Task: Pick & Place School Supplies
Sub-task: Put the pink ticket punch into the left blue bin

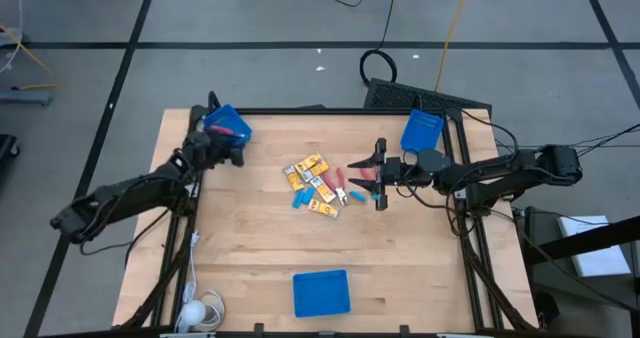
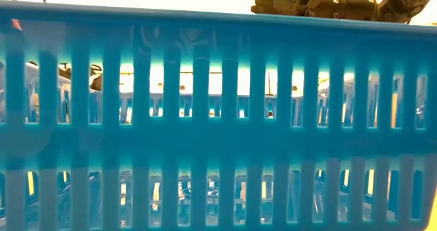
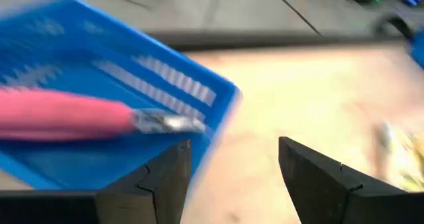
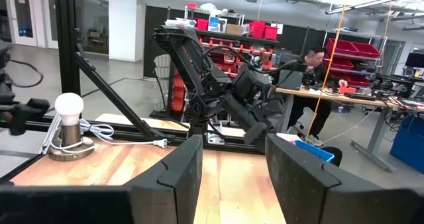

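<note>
A flat blue plastic bin (image 1: pixel 321 293) is seen at lower centre of the high view. At mid-frame, the school supplies (image 1: pixel 320 183) are scattered: yellow packs, light-blue pieces, red-handled pliers. Two more bins are counted; the upper-left bin (image 1: pixel 229 124) holds pink-handled pliers (image 3: pixel 66 115). The left gripper (image 3: pixel 232 168) is parted beside it; the right gripper (image 1: pixel 380 174), fingers apart, holds nothing.

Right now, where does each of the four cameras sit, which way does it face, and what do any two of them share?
High view: overhead, looking straight down on the table; both arms show.
Low view: at tabletop height, almost filled by a blue bin wall; arm parts show along the top edge.
Left wrist view: looks past the open left end effector at a blue bin holding pink-handled pliers.
Right wrist view: looks past the right end effector across the table to the left arm.
Shared: that bin with the pliers also shows in the high view.
</note>
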You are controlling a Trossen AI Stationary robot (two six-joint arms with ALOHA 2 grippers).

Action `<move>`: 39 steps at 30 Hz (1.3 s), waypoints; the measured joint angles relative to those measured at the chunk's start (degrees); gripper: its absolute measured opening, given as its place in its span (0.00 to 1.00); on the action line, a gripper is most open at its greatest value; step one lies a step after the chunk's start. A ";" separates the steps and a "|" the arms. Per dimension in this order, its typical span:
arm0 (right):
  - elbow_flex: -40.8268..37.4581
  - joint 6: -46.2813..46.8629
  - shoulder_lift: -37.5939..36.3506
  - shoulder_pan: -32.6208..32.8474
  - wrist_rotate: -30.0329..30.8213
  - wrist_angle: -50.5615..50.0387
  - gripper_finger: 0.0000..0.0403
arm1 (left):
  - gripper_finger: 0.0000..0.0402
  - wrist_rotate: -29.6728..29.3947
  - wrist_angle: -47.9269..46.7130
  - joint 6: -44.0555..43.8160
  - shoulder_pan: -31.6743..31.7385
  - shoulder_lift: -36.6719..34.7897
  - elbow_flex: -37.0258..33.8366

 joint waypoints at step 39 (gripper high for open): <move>10.32 19.23 0.98 -4.54 29.58 -55.15 0.39 | 0.57 -11.12 -12.92 22.92 -52.68 -2.01 23.11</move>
